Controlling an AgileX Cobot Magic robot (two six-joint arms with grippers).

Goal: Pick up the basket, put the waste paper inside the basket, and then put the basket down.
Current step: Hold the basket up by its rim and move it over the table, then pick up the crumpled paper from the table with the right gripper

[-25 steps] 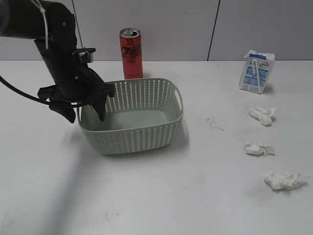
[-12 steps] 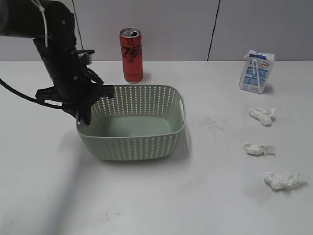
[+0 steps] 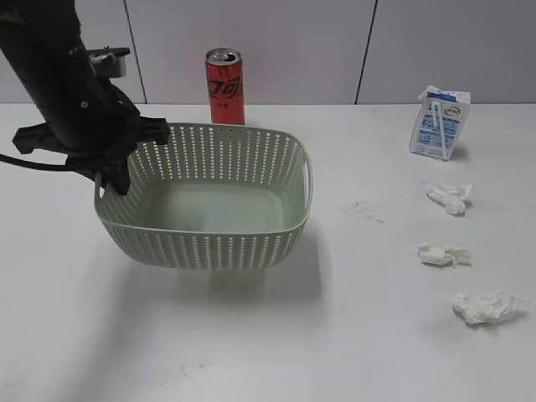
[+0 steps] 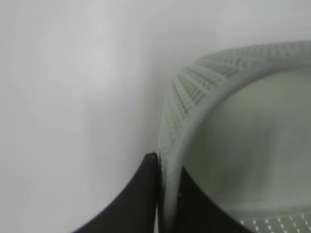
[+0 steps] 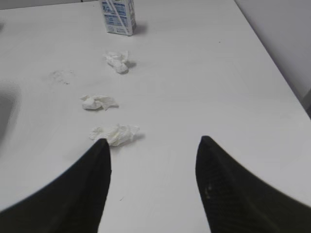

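Note:
The pale green basket (image 3: 209, 209) hangs tilted above the table, held at its left rim by my left gripper (image 3: 117, 172), which is shut on it. In the left wrist view the black fingers (image 4: 141, 194) pinch the basket's wall (image 4: 194, 97) from both sides. Three wads of waste paper lie on the table at the right: far (image 3: 449, 197), middle (image 3: 441, 254), near (image 3: 488, 307). My right gripper (image 5: 153, 143) is open and empty above the table, out of the exterior view. The near wad (image 5: 115, 134) lies just beyond its left finger; the others (image 5: 98, 102) (image 5: 118, 61) lie farther on.
A red drink can (image 3: 224, 90) stands behind the basket. A blue-and-white carton (image 3: 440, 122) stands at the back right and also shows in the right wrist view (image 5: 117, 16). A faint smudge (image 3: 366, 209) marks the table between basket and paper.
My left gripper has closed on the basket's left rim and lifted it up and to the left; the basket has left the table and hangs tilted. The paper wads have not moved.

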